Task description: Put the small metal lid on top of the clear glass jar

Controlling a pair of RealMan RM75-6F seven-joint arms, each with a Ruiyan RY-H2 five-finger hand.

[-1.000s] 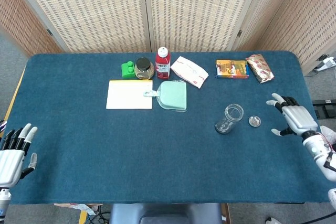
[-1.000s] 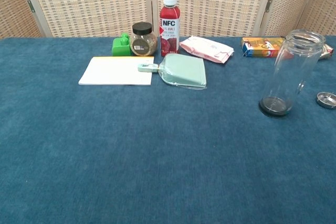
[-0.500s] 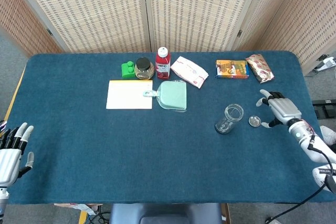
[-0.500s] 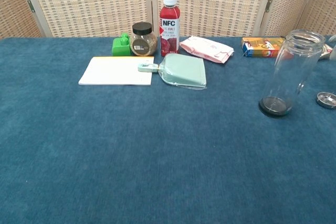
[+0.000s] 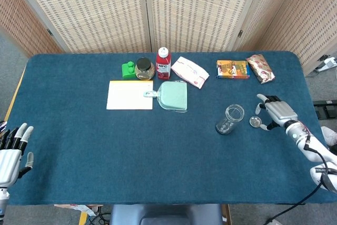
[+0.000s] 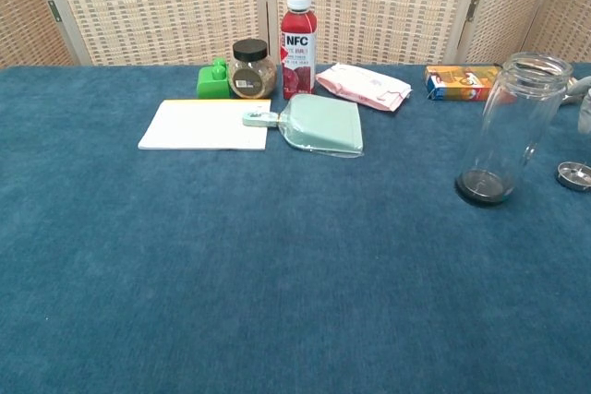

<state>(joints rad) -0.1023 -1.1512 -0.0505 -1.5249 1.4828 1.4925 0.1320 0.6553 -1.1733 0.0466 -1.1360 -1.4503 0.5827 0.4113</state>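
lid [image 5: 256, 121] just right of jar [image 5: 230, 118] | right robot hand [image 5: 276, 112] just right of lid

The clear glass jar [image 5: 230, 119] stands upright and open, the small round metal lid [image 5: 255, 121] lying flat just beside it.

- Right hand [image 5: 278, 113]: low over the desk [image 5: 158, 151], palm down, fingers [image 5: 261, 98] apart and pointing left, holding nothing; forearm trailing to the lower right.
- Left hand [image 5: 11, 154]: at the near left edge of the desk, fingers [image 5: 21, 132] straight, slightly spread, pointing away from the robot, holding nothing.
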